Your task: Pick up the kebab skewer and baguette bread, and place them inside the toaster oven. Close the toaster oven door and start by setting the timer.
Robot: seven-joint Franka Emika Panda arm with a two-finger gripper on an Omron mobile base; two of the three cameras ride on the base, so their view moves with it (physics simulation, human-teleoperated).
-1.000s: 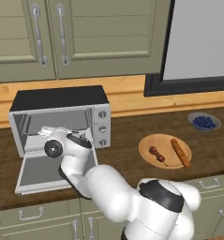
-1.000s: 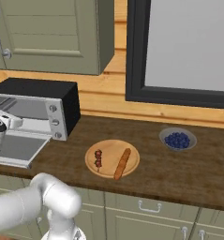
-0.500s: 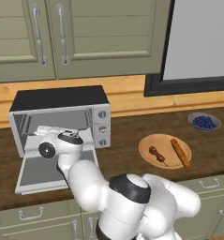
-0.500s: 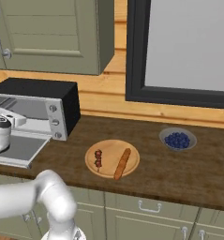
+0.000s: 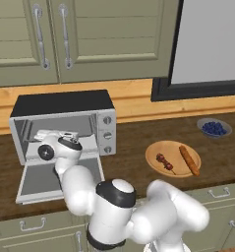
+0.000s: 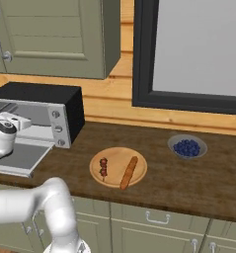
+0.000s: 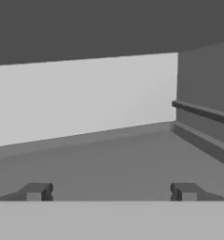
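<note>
one kebab skewer [image 5: 164,161], one baguette bread [image 5: 189,160], one plate [image 5: 155,151]

The toaster oven [image 5: 65,125] stands with its door [image 5: 50,179] dropped flat, while right of it the kebab skewer [image 5: 165,162] and baguette bread [image 5: 189,160] lie seemingly apart.

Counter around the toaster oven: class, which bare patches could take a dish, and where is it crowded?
Bare wood lies between the toaster oven and the wooden plate, and along the front edge right of the plate, below the blueberry bowl. The plate is crowded, holding the kebab skewer and baguette. The lowered oven door has the arm over it.
</note>
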